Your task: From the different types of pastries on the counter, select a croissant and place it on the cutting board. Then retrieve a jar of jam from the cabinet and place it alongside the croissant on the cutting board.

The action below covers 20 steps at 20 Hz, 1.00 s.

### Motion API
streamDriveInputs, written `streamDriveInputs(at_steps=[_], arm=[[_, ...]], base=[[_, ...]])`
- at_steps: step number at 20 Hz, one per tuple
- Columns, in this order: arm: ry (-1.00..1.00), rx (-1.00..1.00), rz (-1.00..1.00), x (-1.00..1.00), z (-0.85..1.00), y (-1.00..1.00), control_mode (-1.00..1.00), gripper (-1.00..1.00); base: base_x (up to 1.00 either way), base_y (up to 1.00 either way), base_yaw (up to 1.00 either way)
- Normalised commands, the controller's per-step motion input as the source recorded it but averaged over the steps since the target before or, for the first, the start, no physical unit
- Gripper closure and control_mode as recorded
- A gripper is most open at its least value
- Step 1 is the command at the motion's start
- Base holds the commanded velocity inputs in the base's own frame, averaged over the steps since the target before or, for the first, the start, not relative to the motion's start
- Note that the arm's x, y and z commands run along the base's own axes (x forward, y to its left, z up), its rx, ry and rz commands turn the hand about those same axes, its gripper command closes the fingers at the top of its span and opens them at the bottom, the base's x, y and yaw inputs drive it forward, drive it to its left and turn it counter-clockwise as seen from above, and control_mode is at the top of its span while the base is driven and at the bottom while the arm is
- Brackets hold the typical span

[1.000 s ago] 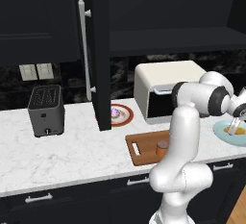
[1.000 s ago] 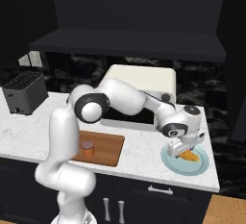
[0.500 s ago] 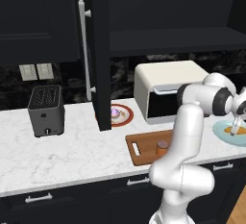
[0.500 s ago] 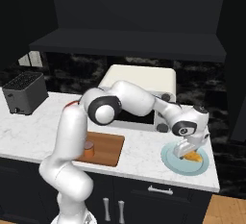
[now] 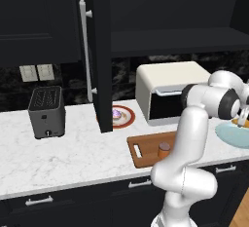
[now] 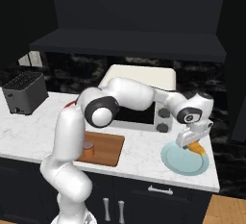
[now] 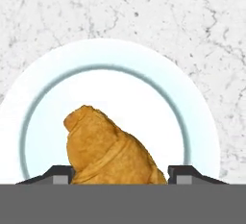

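Small orange-red jar with dull purplish lid (image 5: 164,149) already standing on reddish-brown wooden cutting board (image 5: 146,149). Golden-orange crescent croissant (image 7: 113,151) held above pale blue round plate (image 7: 144,98), on white marble surface (image 5: 73,153). Pincer (image 7: 122,176) closed on croissant; 1 transfer left.

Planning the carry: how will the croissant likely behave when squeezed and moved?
The croissant looks puffy and layered, so probably light and crushable. Its tapered, rounded shape between the end effector tips may let it twist or slip. Held clear of the plate, it seems unlikely to roll.
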Motion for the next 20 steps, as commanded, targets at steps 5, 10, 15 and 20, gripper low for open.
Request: streamDriveInputs(at_steps=[5, 10, 15, 20], arm=[[0.00, 0.00, 0.00, -0.26, 0.03, 0.62, -1.00, 1.00], [-0.02, 0.00, -0.06, -0.32, 0.02, 1.00, -1.00, 1.00], [-0.02, -0.04, -0.10, -0.24, 0.00, 1.00, -1.00, 1.00], [-0.13, -0.04, -0.04, -0.29, 0.00, 0.89, -1.00, 1.00]], base=[[0.00, 0.00, 0.00], [0.00, 0.00, 0.00], [0.00, 0.00, 0.00], [0.00, 0.00, 0.00]])
